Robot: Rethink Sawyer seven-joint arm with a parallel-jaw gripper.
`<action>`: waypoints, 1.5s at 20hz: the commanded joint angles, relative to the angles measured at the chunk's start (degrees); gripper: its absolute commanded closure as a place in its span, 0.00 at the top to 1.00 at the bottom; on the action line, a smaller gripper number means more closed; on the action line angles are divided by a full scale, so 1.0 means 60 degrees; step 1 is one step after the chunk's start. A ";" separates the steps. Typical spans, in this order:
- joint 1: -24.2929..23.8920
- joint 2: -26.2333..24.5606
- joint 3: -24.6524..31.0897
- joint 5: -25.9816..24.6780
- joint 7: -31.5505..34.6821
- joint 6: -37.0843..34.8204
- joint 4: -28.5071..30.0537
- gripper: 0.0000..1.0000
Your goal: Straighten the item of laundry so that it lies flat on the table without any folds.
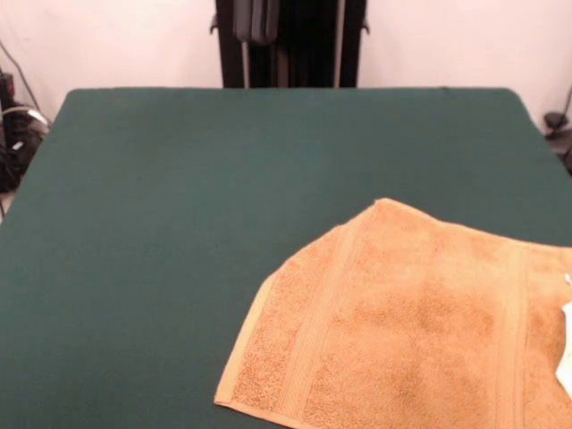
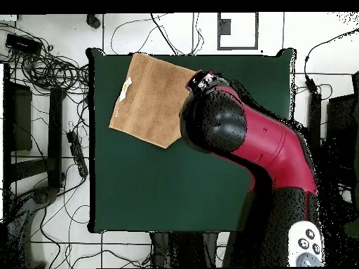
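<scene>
Green felt table (image 1: pixel 179 223) is mostly bare; red and black Sawyer arm (image 2: pixel 259 143) reaches over it in the overhead view, its bulk covering the gripper, so I cannot tell how the gripper stands, though it has hold of nothing. Orange-tan terry towel (image 1: pixel 411 331) lies near a table corner, at lower right in the front view and running off that edge, rotated askew, border bands showing. Small white label (image 2: pixel 125 90) sits at one towel edge.
</scene>
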State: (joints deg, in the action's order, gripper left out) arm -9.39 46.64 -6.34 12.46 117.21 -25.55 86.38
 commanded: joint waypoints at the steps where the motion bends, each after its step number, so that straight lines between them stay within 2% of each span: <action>1: -0.0546 -0.0720 0.2706 -0.0747 -0.1005 0.0853 0.2439 0.00; 10: -0.1670 -0.0522 0.4094 -0.1754 -0.0631 0.1655 0.3652 0.00; 15: -0.1536 -0.0811 0.3967 -0.2460 0.0086 0.2383 0.3673 0.00; 22: -0.1992 -0.1734 0.4319 -0.3551 0.0735 0.4252 0.4259 0.00; 25: -0.1690 -0.2178 0.3937 -0.3864 0.1122 0.5091 0.4112 0.00; 30: -0.1555 -0.3362 0.3845 -0.4209 0.1337 0.6221 0.3537 0.00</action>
State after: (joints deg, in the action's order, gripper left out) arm -20.49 36.53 11.56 -9.70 117.21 6.10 104.01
